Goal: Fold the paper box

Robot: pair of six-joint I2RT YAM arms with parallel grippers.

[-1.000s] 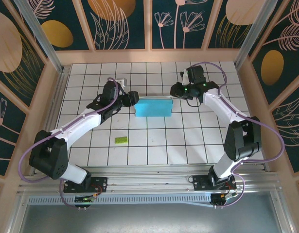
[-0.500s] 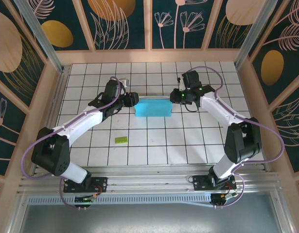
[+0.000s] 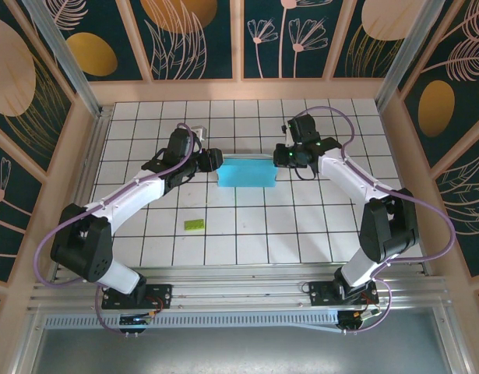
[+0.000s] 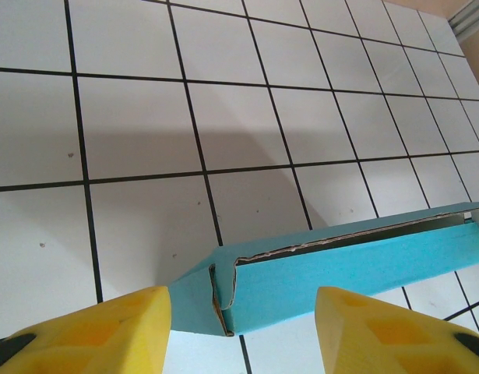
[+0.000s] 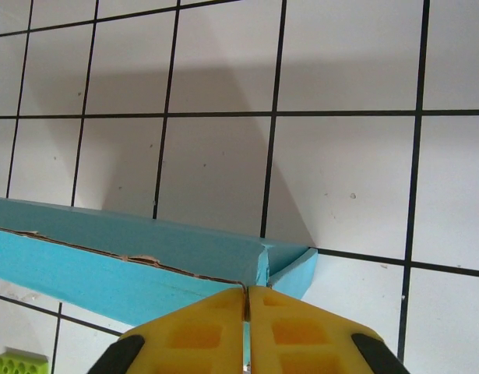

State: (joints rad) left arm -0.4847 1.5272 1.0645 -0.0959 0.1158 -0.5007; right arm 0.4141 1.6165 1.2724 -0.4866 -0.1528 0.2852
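The right fingers (image 5: pixel 294 331) are pressed fully together, and the thin upper edge of the paper box (image 3: pixel 245 173) runs straight into the seam between them, so they appear to pinch the card at the box's right end, close to the corner flap. The left fingers (image 4: pixel 99 335) are spread wide and hold nothing; the box's left end sits low between them, its open corner seam facing the camera, with no visible contact on either pad. The box lies at mid-bench as a shallow blue rectangle, its long axis running left to right between the two arms, so each arm addresses one short end and both are about equally near. The coming move likely turns on the left end: those fingers must close across the end wall, square to the long axis, while the right end is held. The bench (image 3: pixel 301 226) offers open tiled room on all sides of the box. A small green piece (image 3: pixel 195 224) lies nearer the arm bases, well apart from the box.
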